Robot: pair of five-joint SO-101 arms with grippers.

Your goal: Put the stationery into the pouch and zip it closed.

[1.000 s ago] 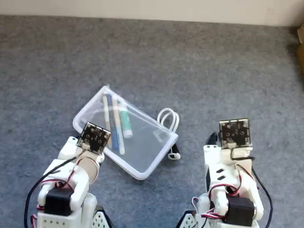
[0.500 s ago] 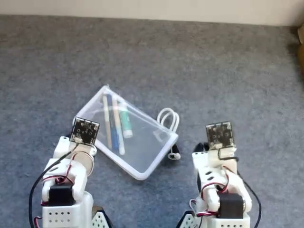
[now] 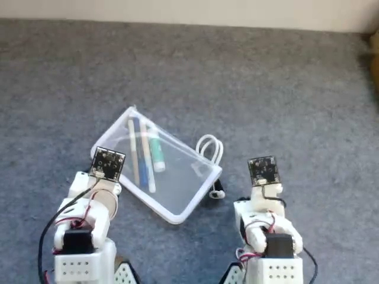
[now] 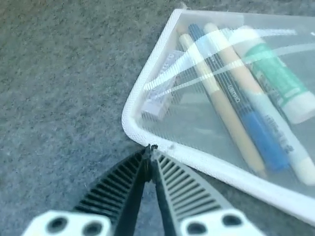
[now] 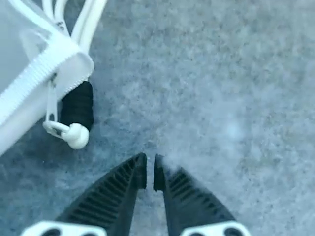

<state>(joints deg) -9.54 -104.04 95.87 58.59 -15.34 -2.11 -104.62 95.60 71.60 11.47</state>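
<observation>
At the left, the left gripper (image 4: 150, 150) has its fingers pressed together, tips right at the rounded corner rim of the clear mesh pouch (image 4: 129, 118); whether they touch it is hard to tell. From the high view that arm's wrist board covers its fingers. The pouch lies flat and slanted on the grey table (image 3: 266, 89), between the two arms. Inside it lie pens (image 4: 231, 103) side by side, a green-and-white glue stick (image 4: 280, 86) and a small pale block (image 4: 158, 101) blurred by the mesh. Beyond the far corner lies a white cord loop (image 3: 210, 148). The zipper pull (image 5: 74, 135) lies at that corner against a black bead (image 5: 78, 105). The right gripper (image 5: 149, 164) hovers over bare table, fingers nearly together, holding nothing.
</observation>
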